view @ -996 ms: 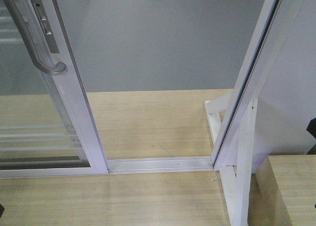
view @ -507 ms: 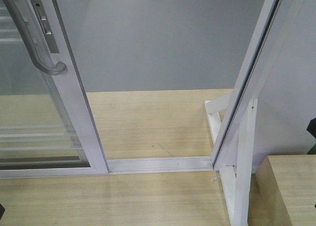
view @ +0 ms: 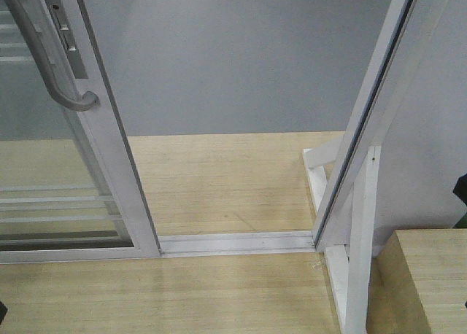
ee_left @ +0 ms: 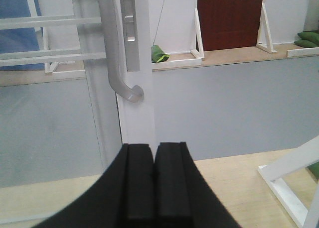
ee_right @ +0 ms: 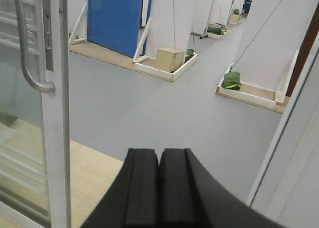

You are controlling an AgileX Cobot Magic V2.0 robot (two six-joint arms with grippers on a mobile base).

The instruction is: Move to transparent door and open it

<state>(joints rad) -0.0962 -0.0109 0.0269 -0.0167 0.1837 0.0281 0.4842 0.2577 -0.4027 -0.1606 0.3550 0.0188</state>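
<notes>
The transparent door (view: 109,166) is slid to the left, its white stile leaning across the front view. Its curved grey pull handle (view: 51,64) hangs at the upper left. An open gap runs from the stile to the white jamb (view: 365,144) on the right. In the left wrist view the door stile (ee_left: 137,103) and its handle (ee_left: 119,73) stand just beyond my left gripper (ee_left: 154,148), which is shut and empty. In the right wrist view the door (ee_right: 55,118) and handle (ee_right: 27,54) are at the left, and my right gripper (ee_right: 159,153) is shut on nothing, facing the gap.
A white floor track (view: 233,241) crosses the wooden floor (view: 219,181), with grey floor (view: 233,64) beyond. A white brace (view: 357,276) and a wooden box (view: 430,276) sit at the right. Farther off are white panels, green bags (ee_right: 232,81) and a blue door (ee_right: 112,16).
</notes>
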